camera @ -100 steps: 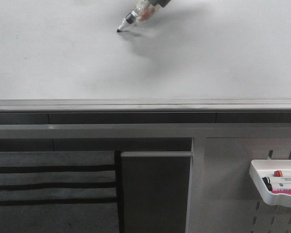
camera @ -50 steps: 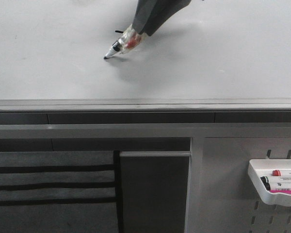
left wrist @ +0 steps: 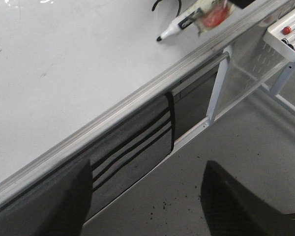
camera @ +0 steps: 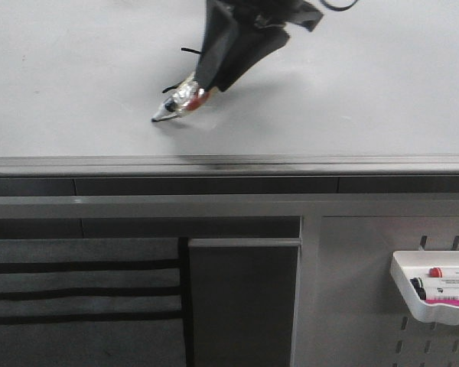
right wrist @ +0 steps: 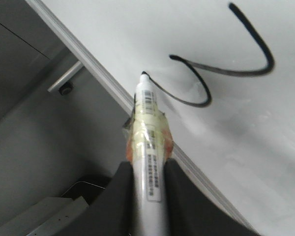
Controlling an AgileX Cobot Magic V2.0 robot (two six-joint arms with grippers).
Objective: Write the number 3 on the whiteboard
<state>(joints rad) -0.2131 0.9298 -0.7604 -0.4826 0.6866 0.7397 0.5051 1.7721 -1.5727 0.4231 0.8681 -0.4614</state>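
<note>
The whiteboard (camera: 352,99) fills the upper part of the front view, with a grey edge strip (camera: 229,164) along its near side. My right gripper (camera: 212,82) is shut on a taped marker (camera: 180,98), whose black tip touches the board near that edge. In the right wrist view the marker (right wrist: 150,147) ends at a black curved stroke (right wrist: 236,73) of two loops, the number 3 as drawn up to the tip. In the front view the gripper hides most of it. My left gripper (left wrist: 147,196) hangs open over the floor beside the board, holding nothing.
Below the board's edge are a grey fabric panel with black stripes (camera: 84,298) and a dark panel (camera: 245,306). At the lower right, a grey pegboard (camera: 359,306) carries a white tray (camera: 413,302) with markers.
My right gripper has carried the marker toward the board's near edge and slightly left. The tip stayed on the board and more black stroke shows behind it.
</note>
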